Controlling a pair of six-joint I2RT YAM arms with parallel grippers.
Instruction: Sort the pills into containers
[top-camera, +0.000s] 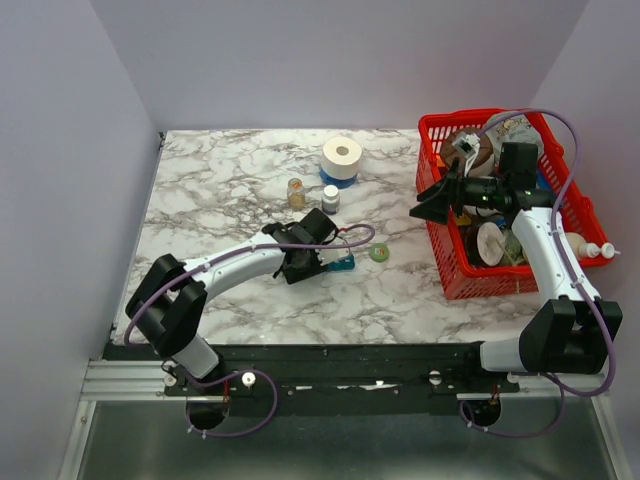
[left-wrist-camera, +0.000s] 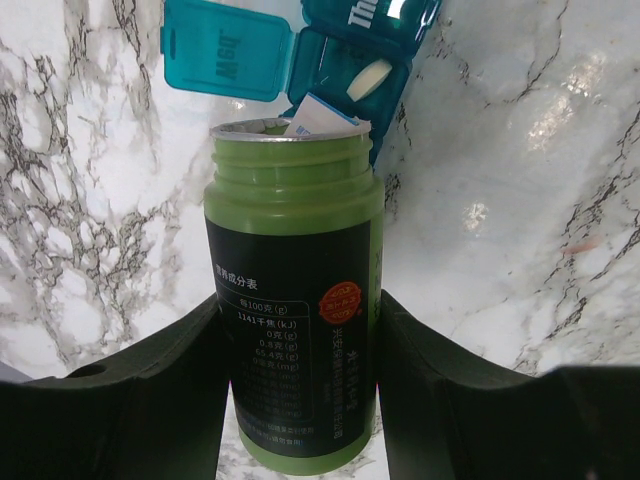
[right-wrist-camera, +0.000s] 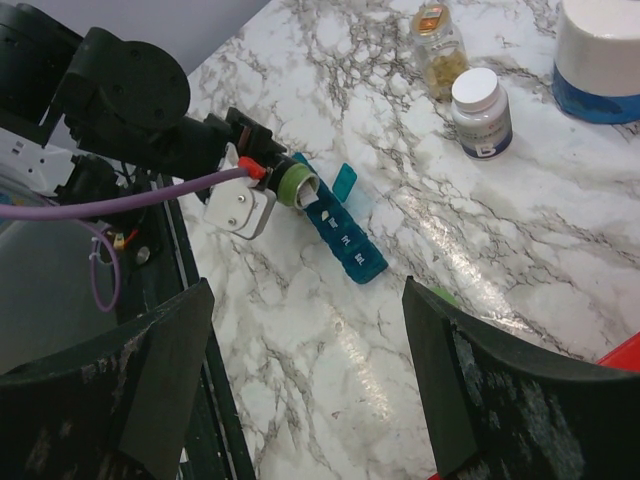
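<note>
My left gripper is shut on an uncapped green pill bottle with a dark label. The bottle is tipped so its mouth sits at the teal-blue pill organizer. One organizer lid stands open, and a white pill lies in the open compartment. The organizer lies on the marble table in the top view and in the right wrist view. My right gripper is open and empty, held above the table beside the red basket; it also shows in the right wrist view.
The bottle's green cap lies right of the organizer. An amber bottle and a white bottle stand behind it. A white roll on a blue base is further back. A red mesh basket full of items stands at the right.
</note>
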